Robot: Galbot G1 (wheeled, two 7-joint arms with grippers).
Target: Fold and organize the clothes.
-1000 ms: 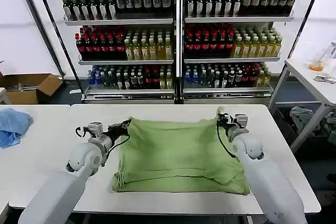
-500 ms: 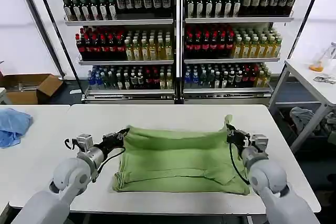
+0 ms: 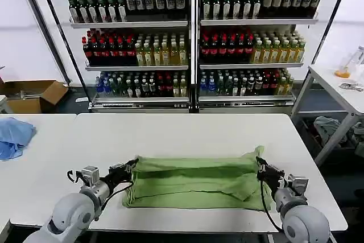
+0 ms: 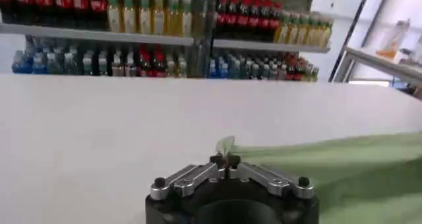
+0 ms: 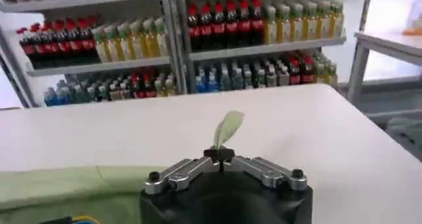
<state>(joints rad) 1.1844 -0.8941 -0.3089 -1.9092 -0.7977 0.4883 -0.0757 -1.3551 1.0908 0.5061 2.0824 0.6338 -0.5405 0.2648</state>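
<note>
The sage-green shirt (image 3: 193, 183) lies folded into a wide, shallow band near the front of the white table (image 3: 182, 135). My left gripper (image 3: 133, 167) is shut on the shirt's left corner. In the left wrist view that gripper (image 4: 225, 159) pinches a small green tip of the shirt (image 4: 330, 166). My right gripper (image 3: 261, 168) is shut on the shirt's right corner, which sticks up above it. The right wrist view shows this gripper (image 5: 219, 155) closed with a green flap of the shirt (image 5: 228, 126) standing up from its tips.
A light-blue cloth (image 3: 14, 136) lies on the neighbouring table at the left. Shelves of bottles (image 3: 187, 38) stand behind the table. A cardboard box (image 3: 31, 94) sits on the floor at the left, and another white table (image 3: 341, 86) stands at the right.
Both grippers have drawn the shirt's far edge toward the table's front, folding it over the near part. The shirt went from a broad spread to a narrow band.
</note>
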